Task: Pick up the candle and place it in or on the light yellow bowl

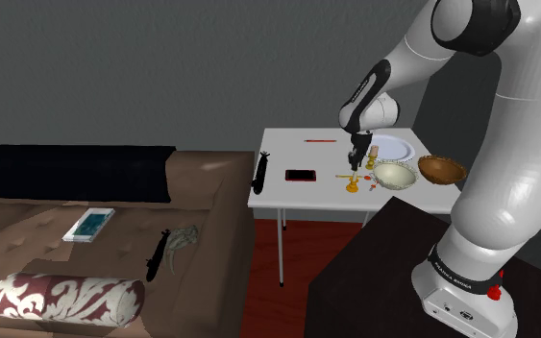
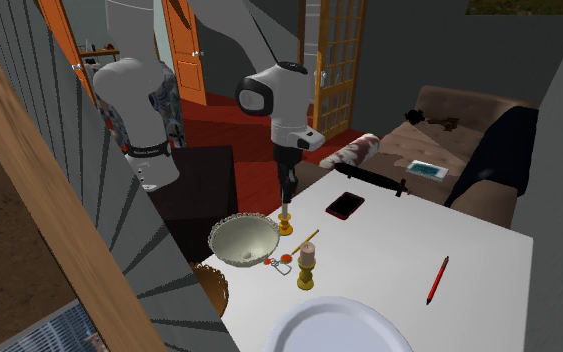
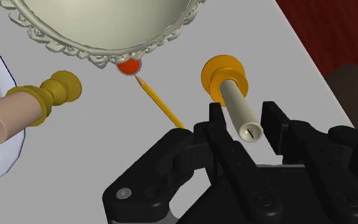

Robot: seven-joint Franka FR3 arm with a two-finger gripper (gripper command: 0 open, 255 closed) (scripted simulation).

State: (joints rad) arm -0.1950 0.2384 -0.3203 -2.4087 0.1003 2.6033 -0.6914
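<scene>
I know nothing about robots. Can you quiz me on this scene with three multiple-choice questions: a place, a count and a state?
1. Where is the cream candle?
A standing on the table beside the pale bowl
B inside that bowl
C lifted into the air

2. How many candles stand on the table?
A one
B two
C four

3. How is the gripper?
A shut with nothing between
B clamped on the bowl's rim
C open, a finger on each side of the cream candle

Answers:
1 A, its orange holder rests on the tabletop next to the bowl.
2 B, there is the cream one and a pinkish candle.
3 C, the wrist view shows the fingers apart around it.
</scene>
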